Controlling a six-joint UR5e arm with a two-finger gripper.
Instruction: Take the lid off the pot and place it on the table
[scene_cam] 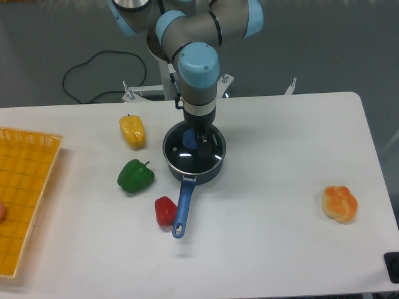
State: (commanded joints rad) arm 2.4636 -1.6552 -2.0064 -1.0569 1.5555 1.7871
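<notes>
Gripper [196, 138] sits at frame centre, directly over the blue knob of the lid [194, 149]; grip state cannot be determined. Lid rests on the pot [193, 163], on the table [280, 187]. Green pepper [135, 176] lies left.

Likely lab: arm [198, 37], white table [280, 243].

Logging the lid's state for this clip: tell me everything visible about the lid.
The lid is round clear glass with a thin metal rim and a blue knob at its centre. It sits flat on the dark pot, covering it, not yet lifted. The gripper hangs right at the knob, partly hiding it; whether the fingers have closed on it cannot be told.
</notes>
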